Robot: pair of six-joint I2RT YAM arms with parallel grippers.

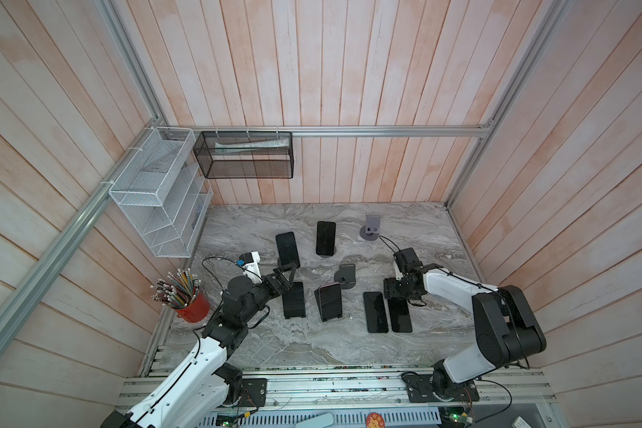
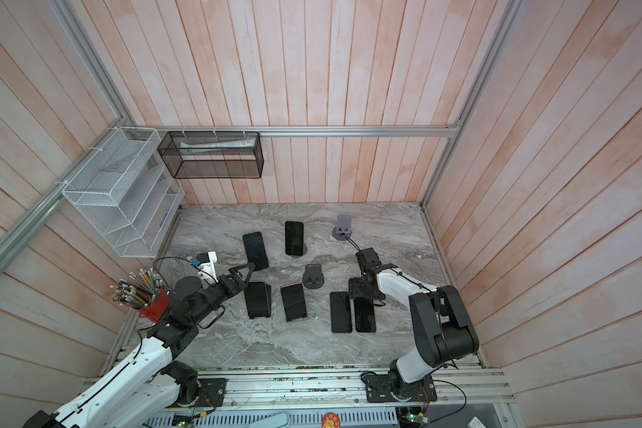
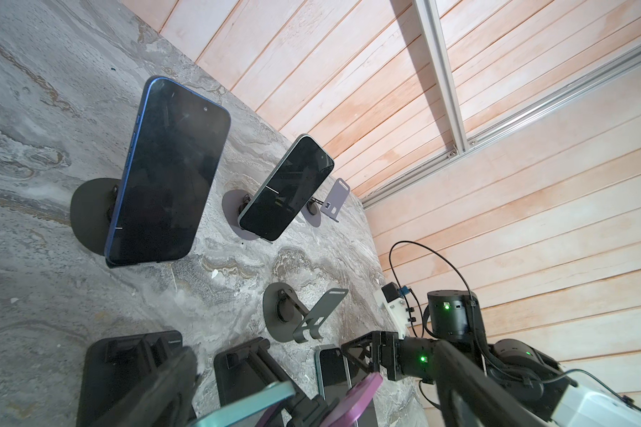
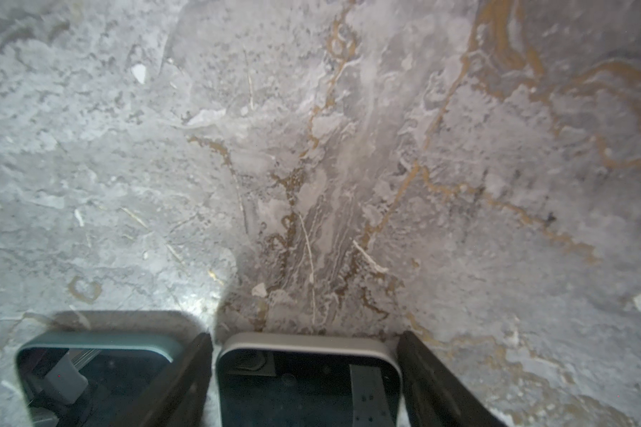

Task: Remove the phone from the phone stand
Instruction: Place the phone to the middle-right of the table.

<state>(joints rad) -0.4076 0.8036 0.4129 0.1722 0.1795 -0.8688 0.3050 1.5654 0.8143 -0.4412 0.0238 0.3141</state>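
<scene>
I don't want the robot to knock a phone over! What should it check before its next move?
1. Left pincer open and empty: ok.
2. Blue phone leaning on its stand, ready to lift: ok.
3. Right pincer let go of the white-edged phone: cannot tell; a finger sits close on each side.
4. White-edged phone lying flat on the table: ok.
5. Gap between it and the teal-edged phone beside it: ok.
</scene>
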